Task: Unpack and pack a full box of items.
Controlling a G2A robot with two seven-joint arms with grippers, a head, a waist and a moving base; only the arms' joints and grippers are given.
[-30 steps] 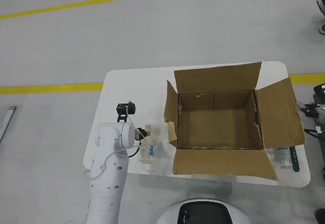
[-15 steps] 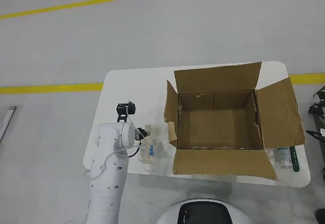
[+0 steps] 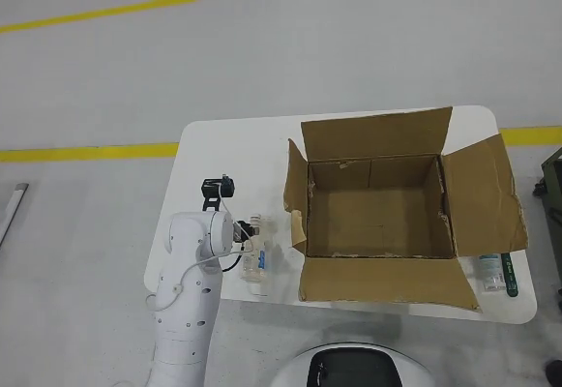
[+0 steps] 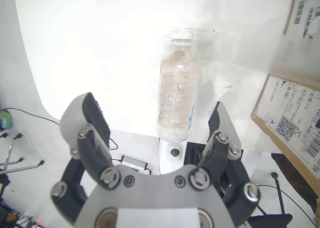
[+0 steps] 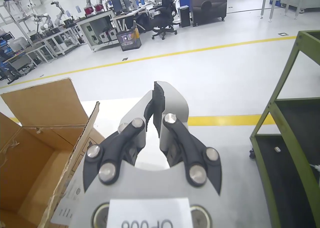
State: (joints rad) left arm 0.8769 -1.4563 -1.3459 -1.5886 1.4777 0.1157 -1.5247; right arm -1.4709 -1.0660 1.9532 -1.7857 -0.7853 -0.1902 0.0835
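Bottle: clear bottle (image 4: 178, 93) lying flat on the table (image 4: 87, 26), just beside a flap of the box (image 3: 377, 135) — base between the fingertips, cap pointing straight away.
Long axis: runs ahead from the palm, across the closing line.
Nearer arm: left gripper (image 4: 154, 111) hovers above the bottle, fingers spread wide, empty.
Right gripper (image 5: 156, 103): fingers pressed together, nothing held — the bottle lies well apart from it, across the box.
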